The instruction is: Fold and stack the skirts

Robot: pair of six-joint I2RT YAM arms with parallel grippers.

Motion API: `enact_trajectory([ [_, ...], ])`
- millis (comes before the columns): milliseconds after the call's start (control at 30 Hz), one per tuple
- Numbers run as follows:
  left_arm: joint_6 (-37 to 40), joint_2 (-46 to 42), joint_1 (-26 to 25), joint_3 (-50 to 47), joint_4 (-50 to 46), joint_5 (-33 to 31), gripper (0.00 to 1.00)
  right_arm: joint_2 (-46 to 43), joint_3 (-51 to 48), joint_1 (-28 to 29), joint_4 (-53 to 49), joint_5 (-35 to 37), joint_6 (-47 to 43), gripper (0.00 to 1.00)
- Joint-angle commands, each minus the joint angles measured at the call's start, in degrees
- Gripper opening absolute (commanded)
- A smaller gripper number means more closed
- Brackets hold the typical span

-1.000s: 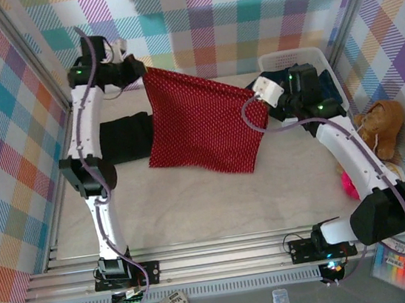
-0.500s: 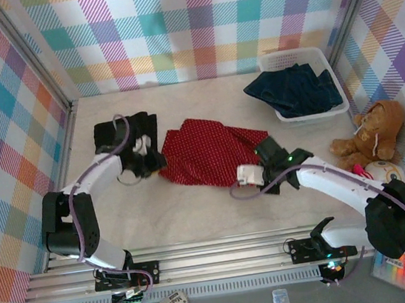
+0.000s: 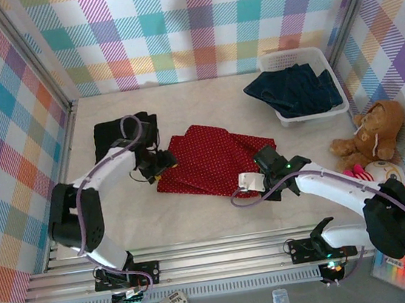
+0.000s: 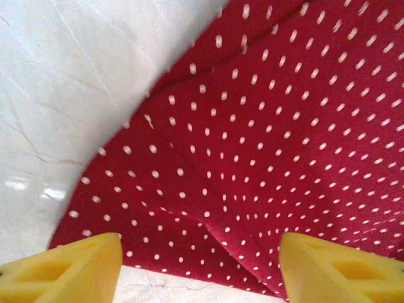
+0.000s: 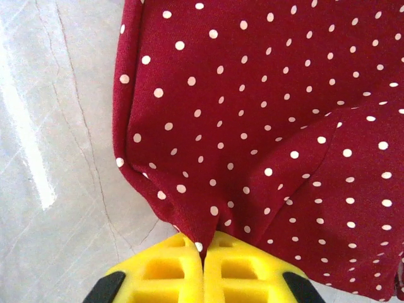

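Done: the black skirt (image 3: 114, 133) lies folded by the desk's (image 3: 218, 213) left edge, toward the far side.
In hand: the red dotted skirt (image 3: 211, 158) lies doubled over at the desk's middle, rumpled, the fold apparently not finished.
Left to do: the denim skirts (image 3: 295, 88) lie heaped in the basket (image 3: 280, 57) at the far right corner; no stack yet.
Left claw (image 3: 163, 162): wide, holding nothing, low over the red skirt's left edge.
Right claw (image 5: 203, 252): clamped on a tuck at the red skirt's near right corner.
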Motion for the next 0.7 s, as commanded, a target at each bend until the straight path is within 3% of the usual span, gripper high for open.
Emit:
enact_trajectory([
  [0,-3.3,3.6,-1.2,3.1,-3.4,-3.3,0.64,0.4,0.3,0.2,1.3,-0.5,0.1,0.0],
  [167,-4.2,10.6,-2.7,6.9,-3.7,-2.4,0.54,-0.2,0.2,0.2,1.7,-0.7,0.1,0.0],
  [467,-5.0,14.8,-3.6,8.3,-4.3,-3.6,0.51,-0.6,0.2,0.2,1.3,-0.4,0.5,0.0],
  [667,-5.0,14.0,-3.9,7.5,-3.8,-2.7,0.18,-1.5,0.6,0.2,1.4,0.0,0.9,0.0],
])
